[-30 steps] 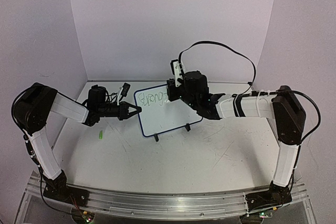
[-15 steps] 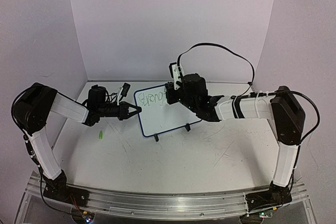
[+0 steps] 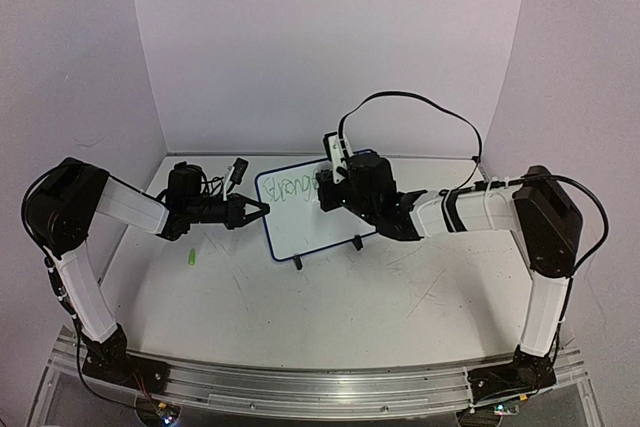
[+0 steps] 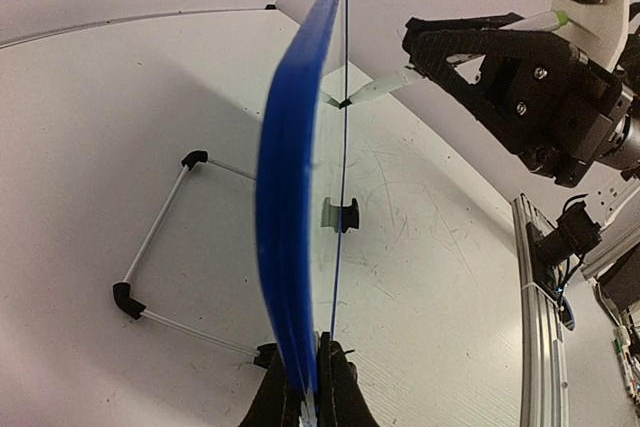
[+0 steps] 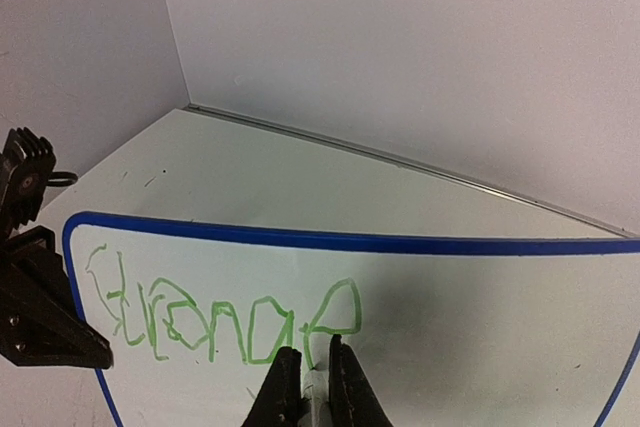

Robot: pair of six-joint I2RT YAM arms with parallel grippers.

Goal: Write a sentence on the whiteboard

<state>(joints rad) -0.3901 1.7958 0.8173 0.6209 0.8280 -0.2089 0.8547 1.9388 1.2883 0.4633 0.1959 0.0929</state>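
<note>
My left arm (image 3: 130, 207) lies low over the table (image 3: 400, 297), reaching right. Its claw (image 3: 262, 209) pinches the left edge of the whiteboard (image 3: 315, 229), which stands on its feet at mid-table. My right arm (image 3: 480, 207) stretches across from the right, its claw (image 3: 324, 193) clamped on a pen (image 4: 385, 87) at the board's face. The left wrist view has the board edge-on, with the pen tip meeting it. Only the right wrist view shows the green writing (image 5: 220, 317) plainly, one line near the top.

The whiteboard (image 3: 320, 225) stands on the table (image 3: 350, 302), left tool (image 3: 264, 209) at its left edge (pen (image 4: 385, 88) in right tool (image 3: 322, 192) against its face).
</note>
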